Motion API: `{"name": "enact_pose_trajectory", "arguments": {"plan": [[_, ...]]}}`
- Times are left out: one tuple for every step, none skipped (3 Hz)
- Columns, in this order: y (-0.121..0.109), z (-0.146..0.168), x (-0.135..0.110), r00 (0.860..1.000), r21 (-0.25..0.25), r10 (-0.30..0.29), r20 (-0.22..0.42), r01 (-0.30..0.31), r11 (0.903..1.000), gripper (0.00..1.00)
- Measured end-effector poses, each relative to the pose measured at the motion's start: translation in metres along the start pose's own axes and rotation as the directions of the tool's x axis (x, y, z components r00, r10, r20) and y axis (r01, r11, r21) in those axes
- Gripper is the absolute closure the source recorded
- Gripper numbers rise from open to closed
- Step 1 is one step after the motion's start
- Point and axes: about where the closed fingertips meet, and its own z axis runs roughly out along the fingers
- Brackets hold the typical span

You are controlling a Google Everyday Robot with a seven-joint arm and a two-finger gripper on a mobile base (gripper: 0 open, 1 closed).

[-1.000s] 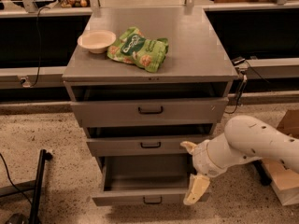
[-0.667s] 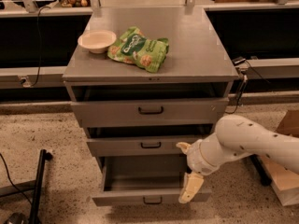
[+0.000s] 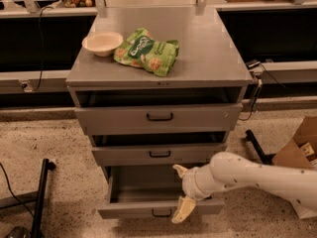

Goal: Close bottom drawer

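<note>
The bottom drawer (image 3: 130,209) of the grey cabinet is pulled far out, its slim front panel low in the view with a small black loop handle (image 3: 162,213) at its centre. Its inside looks empty. My gripper (image 3: 181,194) on the white arm (image 3: 257,175) reaches in from the right and hangs over the drawer's right half, just above the front panel. Its two cream fingers stand wide apart, one (image 3: 180,170) up near the middle drawer, the other (image 3: 183,211) down at the front panel. It holds nothing.
The top drawer (image 3: 158,117) and the middle drawer (image 3: 158,154) stand slightly out. A cream bowl (image 3: 102,42) and a green snack bag (image 3: 147,51) lie on the cabinet top. A cardboard box (image 3: 297,148) is at the right, a black stand (image 3: 39,192) at the left.
My arm and gripper have moved down and a little left, further over the open bottom drawer. The drawer has not moved.
</note>
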Motion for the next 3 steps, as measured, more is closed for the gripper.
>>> {"name": "enact_pose_trajectory", "arguments": {"plan": [[-0.013,0.005,0.005,0.999,0.081,-0.020,0.033,0.017,0.9966,0.00],[-0.015,0.025,0.012,1.000,0.030,-0.018,0.009,0.018,0.9994,0.00],[-0.023,0.066,0.034,0.997,0.019,-0.051,0.064,0.050,0.9986,0.00]]}}
